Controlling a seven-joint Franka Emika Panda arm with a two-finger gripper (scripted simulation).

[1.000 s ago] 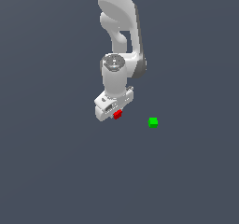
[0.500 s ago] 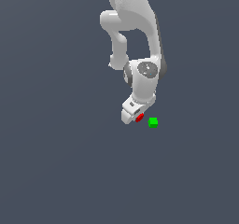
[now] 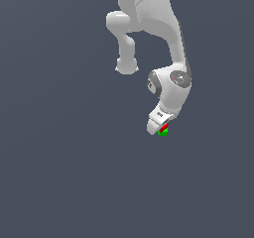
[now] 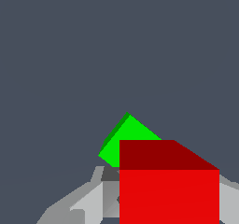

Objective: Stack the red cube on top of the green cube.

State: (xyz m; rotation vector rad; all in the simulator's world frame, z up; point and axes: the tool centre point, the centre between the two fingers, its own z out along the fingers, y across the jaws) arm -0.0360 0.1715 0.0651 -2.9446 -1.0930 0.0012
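**Asker:** Where's your hand and what's in it?

**Me:** My gripper is pinching the red cube between its fingers. It hangs low over the green cube, and in the exterior view the red sits right above the green, with only a sliver of each showing under my hand

**Asker:** What could go wrong from here?

**Me:** I judge the main risk is a skewed stack. The green cube lies turned at an angle to the red cube, and partly out to one side of it. If I let go while off-centre, the red one could tip off an edge or nudge the green away. Coming down too hard could shove it too

**Asker:** What does each view give you?

**Me:** The exterior view shows my arm's posture and how low I am, but the cubes are tiny there. The wrist view shows the twist and offset between them. Whether they touch, I cannot tell
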